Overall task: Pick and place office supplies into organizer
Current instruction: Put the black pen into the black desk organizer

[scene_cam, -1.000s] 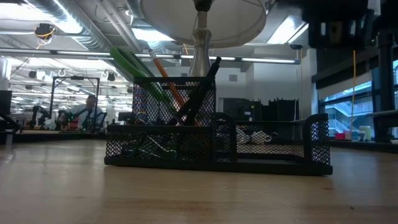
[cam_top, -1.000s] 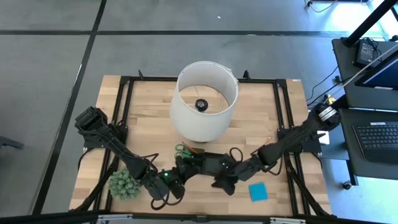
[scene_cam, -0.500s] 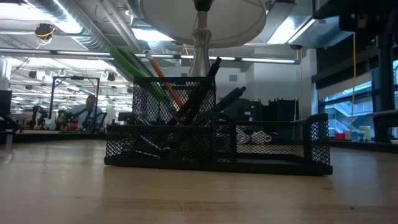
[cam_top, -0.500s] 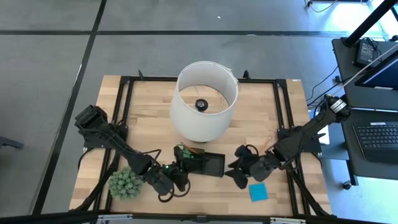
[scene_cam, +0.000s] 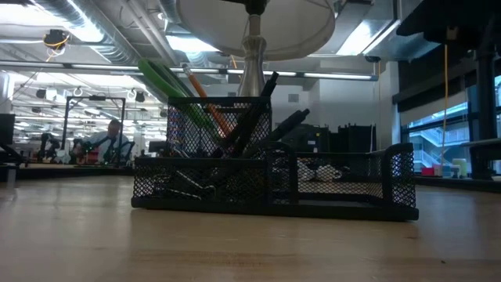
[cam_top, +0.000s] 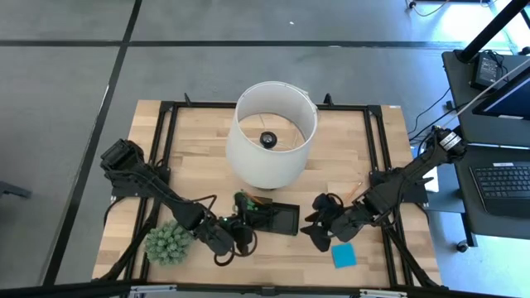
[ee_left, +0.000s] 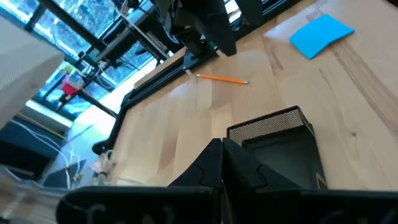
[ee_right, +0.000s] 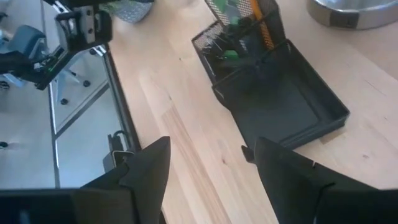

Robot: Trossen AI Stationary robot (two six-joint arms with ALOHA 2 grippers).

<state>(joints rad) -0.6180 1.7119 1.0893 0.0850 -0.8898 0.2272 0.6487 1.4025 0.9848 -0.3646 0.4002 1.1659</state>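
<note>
The organizer [cam_top: 273,217] is a black mesh tray with a tall cup at its left end, standing near the table's near edge. In the low view, green scissors [scene_cam: 166,78], an orange pencil [scene_cam: 200,92] and dark pens [scene_cam: 270,117] lean out of the cup. Another orange pencil [ee_left: 222,79] and the blue sticky-note pad [cam_top: 344,255] lie on the table to the right. My left gripper [cam_top: 238,235] [ee_left: 222,152] is shut and empty beside the organizer's left end. My right gripper [cam_top: 315,223] [ee_right: 211,171] hovers open just right of the organizer [ee_right: 280,93].
A big white lampshade [cam_top: 274,132] stands behind the organizer on a metal base [scene_cam: 250,70]. A spiky green plant ball [cam_top: 166,244] sits near the table's near left corner. Black frame rails [cam_top: 166,149] run along both table sides.
My right gripper has drawn back from over the organizer's low tray toward the table's right. My left gripper has stayed about where it was, by the organizer's left end. In the low view one more dark pen now leans out of the cup toward the right.
</note>
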